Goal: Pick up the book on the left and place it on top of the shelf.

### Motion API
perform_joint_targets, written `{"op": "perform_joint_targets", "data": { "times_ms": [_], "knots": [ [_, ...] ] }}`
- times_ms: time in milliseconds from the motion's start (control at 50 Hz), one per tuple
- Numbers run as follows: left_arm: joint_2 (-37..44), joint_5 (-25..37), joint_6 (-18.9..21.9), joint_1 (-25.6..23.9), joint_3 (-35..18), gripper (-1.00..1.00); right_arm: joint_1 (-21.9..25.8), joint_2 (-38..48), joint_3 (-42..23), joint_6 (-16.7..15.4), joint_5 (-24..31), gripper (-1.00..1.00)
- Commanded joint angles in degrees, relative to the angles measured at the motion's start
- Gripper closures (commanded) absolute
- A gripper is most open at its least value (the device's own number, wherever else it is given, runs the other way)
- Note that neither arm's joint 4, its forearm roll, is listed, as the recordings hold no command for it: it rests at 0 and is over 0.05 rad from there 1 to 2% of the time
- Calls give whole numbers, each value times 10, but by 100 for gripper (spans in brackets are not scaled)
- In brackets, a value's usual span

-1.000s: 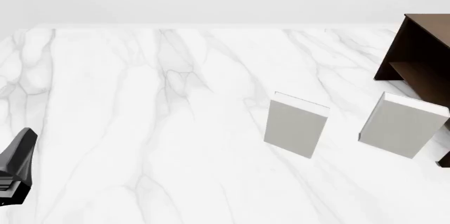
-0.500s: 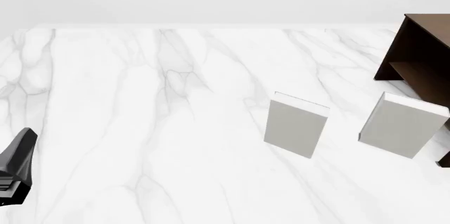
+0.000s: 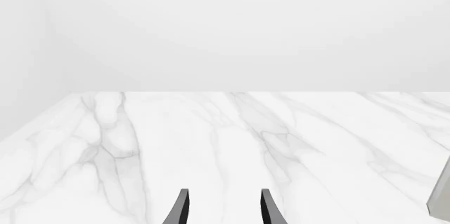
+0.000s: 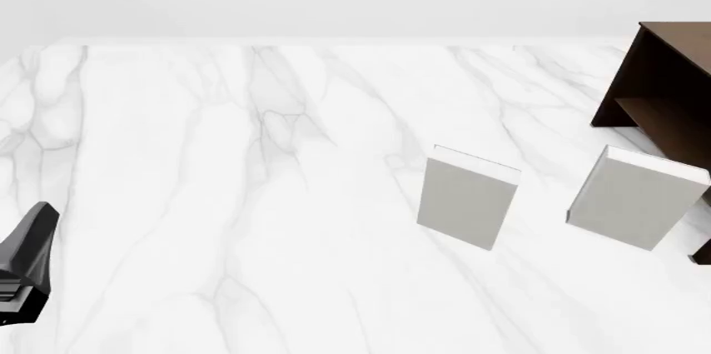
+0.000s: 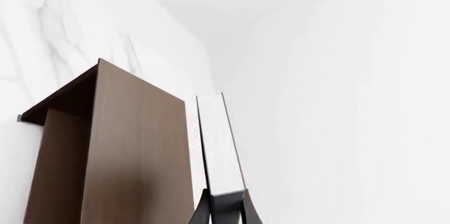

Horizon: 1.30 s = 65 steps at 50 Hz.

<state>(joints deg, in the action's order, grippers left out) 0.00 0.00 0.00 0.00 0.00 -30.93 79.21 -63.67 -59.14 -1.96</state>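
The right claw (image 5: 223, 202) is closed on the near end of the thin rectangular book with a dark cover and pale page edges (image 5: 219, 145). Its two fingers pinch the book's faces, so the book projects straight out along the fingers. Only the narrow pale side with its thin dark rim faces the right wrist camera.

The book is held just beside a broad face of the dark brown wooden shelf unit (image 5: 134, 150). Whether it touches the wood cannot be determined. This position suits a placement on the shelf top, so the carry appears close to complete and release is the likely remaining step.

The left claw (image 3: 223, 209) is parked at the near left of the white marble desk (image 4: 222, 204). Its fingers are parted with nothing between them, well clear of the work.

In the front view the shelf is cut off by the right edge. The right arm and the held book lie outside that frame. Two light grey-white books (image 4: 469, 206) (image 4: 633, 197) stand on the desk near the shelf.
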Motion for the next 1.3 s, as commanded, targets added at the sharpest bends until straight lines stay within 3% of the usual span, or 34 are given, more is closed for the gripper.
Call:
{"op": "perform_joint_targets", "data": {
  "times_ms": [20, 740, 1300],
  "knots": [
    [0, 0, 0, 0, 0, -100, -8, 24, -20, 7, -19, 100],
    [0, 0, 0, 0, 0, -100, -24, 73, -12, -10, -54, 100],
    [0, 0, 0, 0, 0, -100, -3, 91, 6, 9, -44, 100]
  ]
}}
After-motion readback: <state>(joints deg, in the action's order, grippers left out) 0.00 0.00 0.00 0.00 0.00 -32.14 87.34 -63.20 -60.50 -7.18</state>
